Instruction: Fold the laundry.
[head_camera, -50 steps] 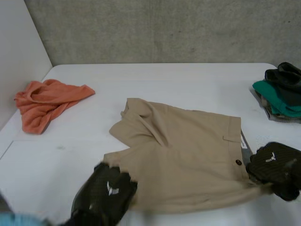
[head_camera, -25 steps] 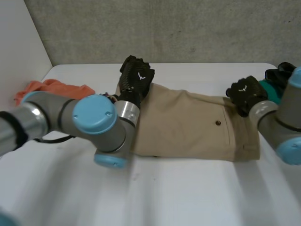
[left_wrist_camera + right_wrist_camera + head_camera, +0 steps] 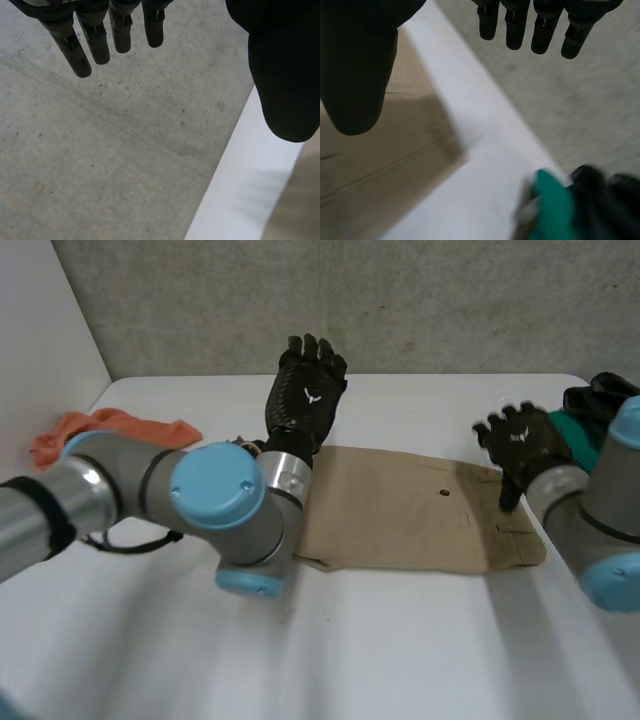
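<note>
Tan shorts (image 3: 410, 510) lie folded in a flat rectangle in the middle of the white table (image 3: 400, 640). My left hand (image 3: 305, 395) is raised above the far left corner of the shorts, fingers (image 3: 80, 45) straight and spread, holding nothing. My right hand (image 3: 520, 445) hovers over the far right corner, at the waistband, fingers (image 3: 542, 30) also straight and empty. In the right wrist view the shorts' corner (image 3: 395, 150) lies under the palm. A strip of tan cloth (image 3: 300, 200) shows beside the thumb in the left wrist view.
An orange garment (image 3: 100, 435) lies crumpled at the table's left edge. A stack of green and dark clothes (image 3: 590, 425), also (image 3: 570, 205), sits at the right edge, close to my right hand. A concrete wall (image 3: 350, 300) stands behind the table.
Both hands carried the shorts' near edge over to the far edge, folding them in half. They have now let go and lifted with fingers spread.
</note>
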Controlling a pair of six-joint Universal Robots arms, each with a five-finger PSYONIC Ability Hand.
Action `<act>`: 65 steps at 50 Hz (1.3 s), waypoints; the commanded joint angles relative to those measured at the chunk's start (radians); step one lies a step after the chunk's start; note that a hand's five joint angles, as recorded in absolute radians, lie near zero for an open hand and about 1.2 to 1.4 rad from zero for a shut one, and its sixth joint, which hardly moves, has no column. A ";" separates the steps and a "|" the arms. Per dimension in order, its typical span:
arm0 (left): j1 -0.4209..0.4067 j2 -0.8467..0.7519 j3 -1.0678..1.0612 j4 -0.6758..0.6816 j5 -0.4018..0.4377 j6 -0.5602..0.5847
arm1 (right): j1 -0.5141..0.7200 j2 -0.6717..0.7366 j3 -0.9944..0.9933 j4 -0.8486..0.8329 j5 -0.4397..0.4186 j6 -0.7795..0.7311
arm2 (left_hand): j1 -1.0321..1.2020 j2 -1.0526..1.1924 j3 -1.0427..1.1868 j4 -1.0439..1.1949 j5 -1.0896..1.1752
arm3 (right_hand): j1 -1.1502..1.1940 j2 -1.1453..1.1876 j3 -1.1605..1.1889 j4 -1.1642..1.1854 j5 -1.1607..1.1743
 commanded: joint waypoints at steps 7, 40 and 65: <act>-0.001 0.188 -0.320 -0.006 -0.002 -0.184 | -0.137 -0.056 0.212 0.060 -0.099 0.038 | -0.017 -0.031 -0.037 -0.027 -0.048 | 0.059 0.073 0.076 0.076 0.067; 0.094 0.483 -0.558 -0.009 -0.035 -0.284 | 0.323 0.036 0.091 -0.371 -0.261 -0.404 | -0.017 -0.031 -0.037 -0.027 -0.048 | 1.165 1.178 1.182 1.182 1.172; 0.041 0.333 -0.312 -0.022 -0.002 -0.387 | 0.107 -0.163 0.071 -0.229 -0.309 0.652 | -0.017 -0.031 -0.037 -0.027 -0.048 | -0.057 -0.043 -0.040 -0.040 -0.049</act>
